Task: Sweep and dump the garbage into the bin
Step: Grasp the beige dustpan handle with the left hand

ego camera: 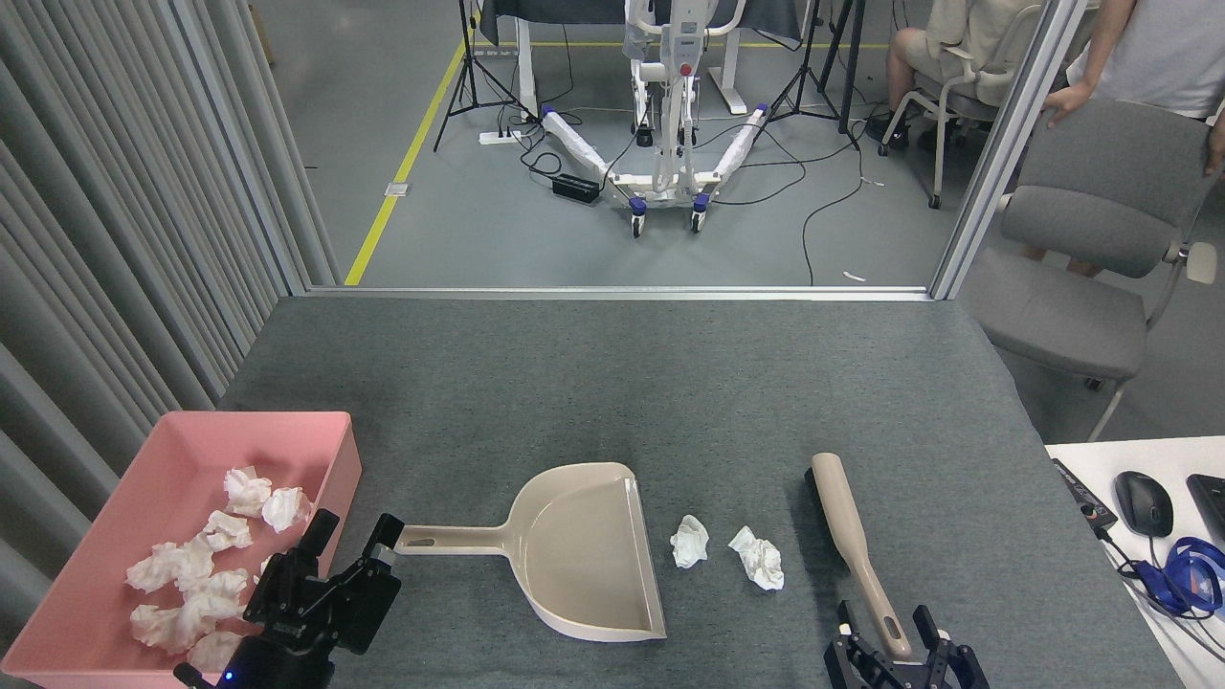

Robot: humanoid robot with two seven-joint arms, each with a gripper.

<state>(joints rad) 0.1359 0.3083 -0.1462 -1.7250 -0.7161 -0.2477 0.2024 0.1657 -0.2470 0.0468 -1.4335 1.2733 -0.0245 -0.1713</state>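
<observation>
While only the right gripper sits open at a tool handle, nothing is gripped yet.
Left gripper (352,545), fingers wide, is still in the air by the bin's right edge; right gripper (895,639), fingers wide, straddles the brush (855,550) handle end at the table's (670,383) near edge. Two garbage wads (727,553) lie between them; bin (341,442) at the near-left corner. Risk: an off-centre close pivots the dustpan, or the brush flicks wads wide.

A grey office chair (1091,277) stands right of the table (612,383), with a mouse (1144,502) (black) on a white desk (1101,459).
</observation>
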